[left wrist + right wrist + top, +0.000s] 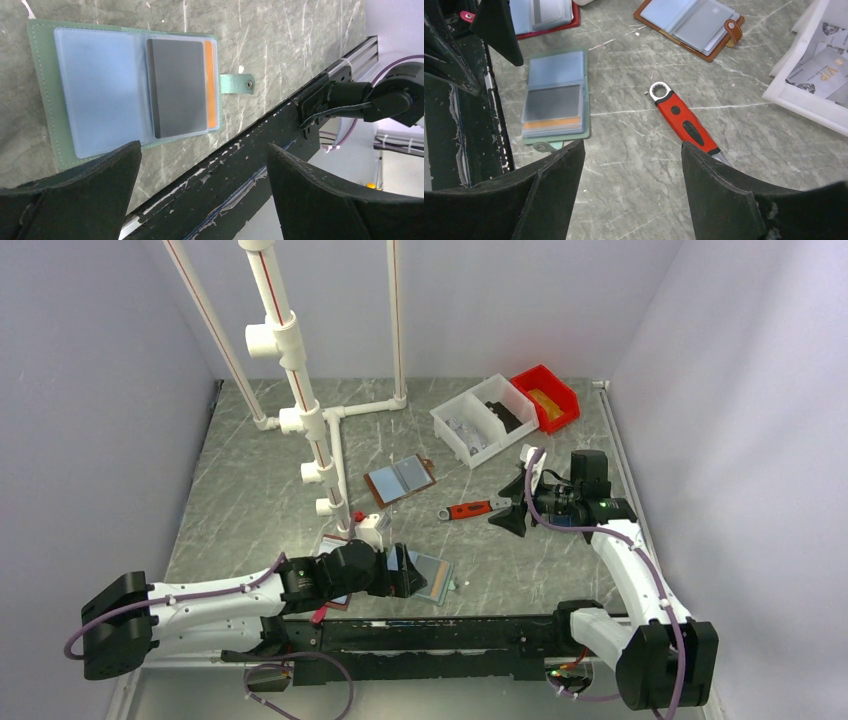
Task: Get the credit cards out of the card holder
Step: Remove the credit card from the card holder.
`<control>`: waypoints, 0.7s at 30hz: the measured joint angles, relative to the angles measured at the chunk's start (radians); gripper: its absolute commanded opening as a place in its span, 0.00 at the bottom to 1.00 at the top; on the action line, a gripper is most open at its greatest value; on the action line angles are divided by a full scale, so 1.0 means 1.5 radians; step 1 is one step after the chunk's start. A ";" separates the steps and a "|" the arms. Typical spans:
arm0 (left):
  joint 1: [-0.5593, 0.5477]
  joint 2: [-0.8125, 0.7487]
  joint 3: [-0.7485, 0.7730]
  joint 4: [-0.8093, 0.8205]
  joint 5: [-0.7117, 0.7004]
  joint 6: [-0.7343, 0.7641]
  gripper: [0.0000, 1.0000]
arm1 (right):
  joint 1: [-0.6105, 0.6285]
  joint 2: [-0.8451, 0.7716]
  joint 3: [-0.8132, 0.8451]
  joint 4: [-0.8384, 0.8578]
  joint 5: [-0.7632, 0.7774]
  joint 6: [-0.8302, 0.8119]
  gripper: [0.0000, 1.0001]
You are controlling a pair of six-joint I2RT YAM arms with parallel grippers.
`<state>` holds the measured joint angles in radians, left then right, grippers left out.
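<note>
The card holder (100, 95), mint-green edged with blue-grey panels, lies open and flat near the table's front edge (437, 578). A dark grey credit card (177, 95) sits in its right panel, and an orange card (211, 85) peeks out behind it. Both cards show in the right wrist view too, the grey card (553, 102) above the orange card (551, 121). My left gripper (202, 150) is open just short of the holder, touching nothing. My right gripper (631, 147) is open and empty above a red-handled wrench, to the right of the holder (556, 100).
A red-handled wrench (684, 122) lies under my right gripper. A brown-edged folder (400, 478) lies further back and a maroon-edged folder (546, 17) under my left arm. A white bin (485, 420) and red bin (545, 395) stand back right. A PVC pipe frame (310, 430) rises at left.
</note>
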<state>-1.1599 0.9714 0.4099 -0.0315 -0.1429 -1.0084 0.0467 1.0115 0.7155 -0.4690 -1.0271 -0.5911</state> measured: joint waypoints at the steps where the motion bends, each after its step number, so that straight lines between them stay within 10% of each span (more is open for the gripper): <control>1: 0.000 0.000 0.000 0.000 0.001 0.004 0.99 | -0.002 0.000 -0.001 0.000 0.000 -0.001 0.73; 21: 0.000 0.019 0.065 -0.068 0.013 0.096 0.96 | -0.026 0.015 -0.010 -0.002 -0.039 -0.041 0.73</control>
<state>-1.1599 0.9997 0.5072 -0.1333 -0.1238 -0.8646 0.0071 1.0336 0.6998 -0.4725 -1.0855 -0.6529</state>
